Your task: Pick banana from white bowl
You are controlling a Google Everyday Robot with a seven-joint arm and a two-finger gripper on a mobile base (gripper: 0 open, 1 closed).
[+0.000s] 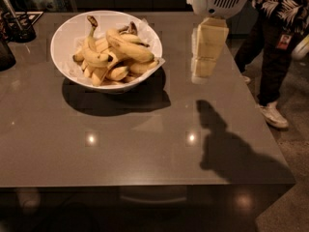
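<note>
The white bowl [67,37] stands on the grey table at the back left and holds several yellow bananas. The banana [130,50], the thickest one, lies across the top of the pile, its dark tip towards the bowl's right rim. A slimmer banana [91,45] with a long upright dark-tipped stem lies left of it. My gripper [203,66] hangs from the white arm above the table, to the right of the bowl and clear of it, pointing down.
A person [277,42] in a patterned shirt and dark trousers stands past the table's right edge. Dark objects, a holder with utensils [17,25], stand at the back left corner. The table's front edge [145,185] is near.
</note>
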